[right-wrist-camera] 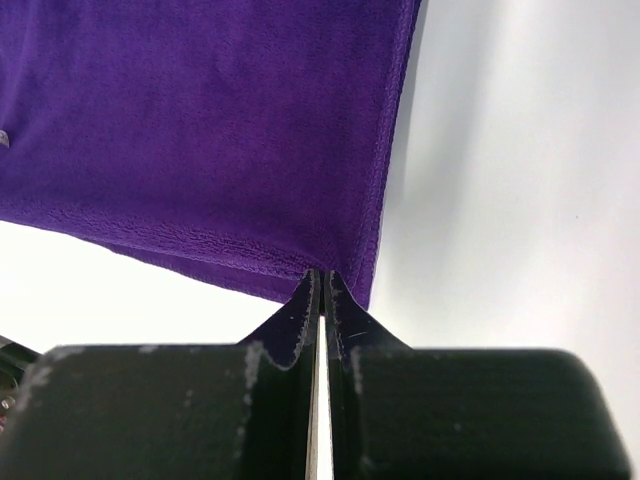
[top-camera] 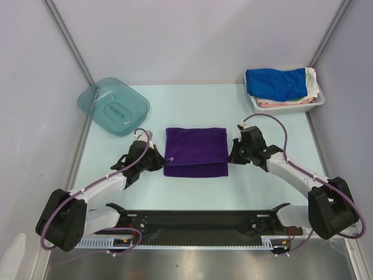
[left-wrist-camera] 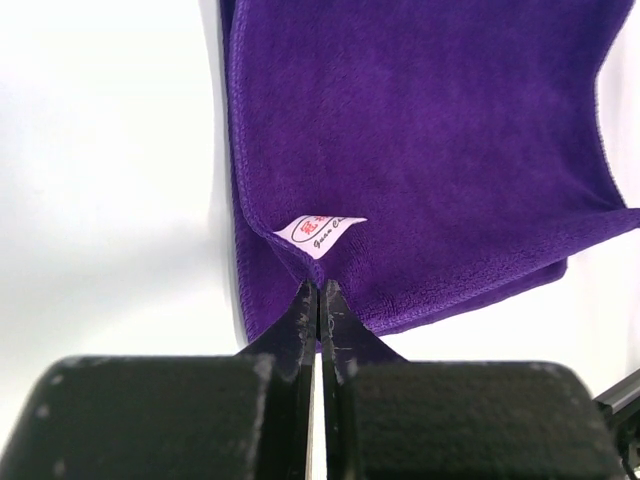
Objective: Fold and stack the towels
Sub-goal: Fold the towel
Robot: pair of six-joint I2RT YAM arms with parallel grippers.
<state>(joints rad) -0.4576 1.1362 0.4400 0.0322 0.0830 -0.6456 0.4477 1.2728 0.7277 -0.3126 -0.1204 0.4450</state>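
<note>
Both sets of jaws are squeezed tight on the purple towel (top-camera: 196, 151), one on each side. The left jaws pinch its left edge, right by the little white tag (left-wrist-camera: 318, 234). Up in the upper left of the top view, a see-through teal plastic tub (top-camera: 113, 106) sits on the pale tabletop (top-camera: 192, 99), well apart from the towel. The purple towel is in the middle of the frame, folded over so one layer sits on top of another, with the near edge of the top layer held up off the bottom one. A strip of the bottom layer peeks out along the near side. The right jaws pinch the towel at its right edge, at a corner of the cloth. In the upper right sits a white basket (top-camera: 317, 102). A blue towel (top-camera: 275, 83) is bunched on top in it, with a white cloth (top-camera: 313, 81) beside it and something pinkish (top-camera: 274, 104) under it.
</note>
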